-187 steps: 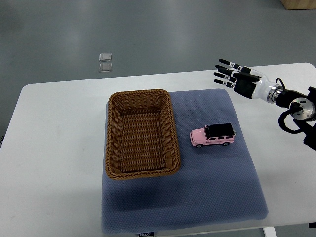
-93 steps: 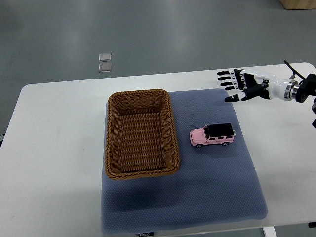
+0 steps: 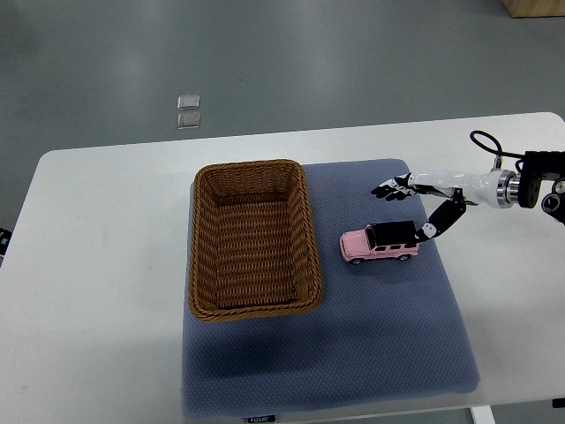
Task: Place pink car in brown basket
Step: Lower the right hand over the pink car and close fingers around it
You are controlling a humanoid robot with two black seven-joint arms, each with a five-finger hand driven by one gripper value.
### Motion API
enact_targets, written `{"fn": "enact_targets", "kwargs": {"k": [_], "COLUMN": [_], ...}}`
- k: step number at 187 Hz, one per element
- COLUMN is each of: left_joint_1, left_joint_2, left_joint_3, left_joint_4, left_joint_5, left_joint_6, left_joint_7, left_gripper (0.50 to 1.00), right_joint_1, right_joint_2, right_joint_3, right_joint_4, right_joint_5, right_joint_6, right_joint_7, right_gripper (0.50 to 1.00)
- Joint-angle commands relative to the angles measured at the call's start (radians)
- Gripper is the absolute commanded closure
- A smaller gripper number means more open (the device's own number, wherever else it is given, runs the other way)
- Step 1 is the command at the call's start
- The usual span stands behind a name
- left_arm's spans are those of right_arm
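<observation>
Reaching step: my right hand (image 3: pixel 415 199), fingers spread and empty, just above car (image 3: pixel 380 242). Next: grasp, carry left to basket (image 3: pixel 251 237).

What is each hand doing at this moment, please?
Right hand: open, fingers spread over the pink car, holding nothing.
Left hand: not in view.
</observation>
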Motion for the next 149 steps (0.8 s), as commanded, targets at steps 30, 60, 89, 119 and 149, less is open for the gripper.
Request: {"fn": "enact_targets", "kwargs": {"k": [30,60,89,119,149], "left_joint_1": [0.0,0.0,0.0,0.0,0.0], "left_joint_2": [0.0,0.0,0.0,0.0,0.0], "left_joint_3": [0.0,0.0,0.0,0.0,0.0], "left_joint_4": [0.0,0.0,0.0,0.0,0.0], "left_joint_5": [0.0,0.0,0.0,0.0,0.0], "left_joint_6": [0.0,0.0,0.0,0.0,0.0], "left_joint_7": [0.0,0.0,0.0,0.0,0.0], "left_gripper": [0.5,0.5,0.5,0.5,0.5], "right_joint_1": [-0.015,-0.042,-0.059,-0.061,-0.067], "right_joint_2": [-0.024,-0.013,-0.013,-0.014,-0.011], "right_joint_3": [-0.007,-0.016,-0.042,-0.08,-0.092], "right_joint_4": [0.066,0.086,0.095,0.098,0.106], "right_joint_5": [-0.006,-0.028,-0.071,-0.078,-0.079], "right_joint_6": [-0.008,-0.127,-0.238,-0.321,-0.342], "right_joint_7": [0.008,0.006,0.008,0.009,0.009], "right_gripper": [0.583,0.583,0.583,0.587,0.591]}}
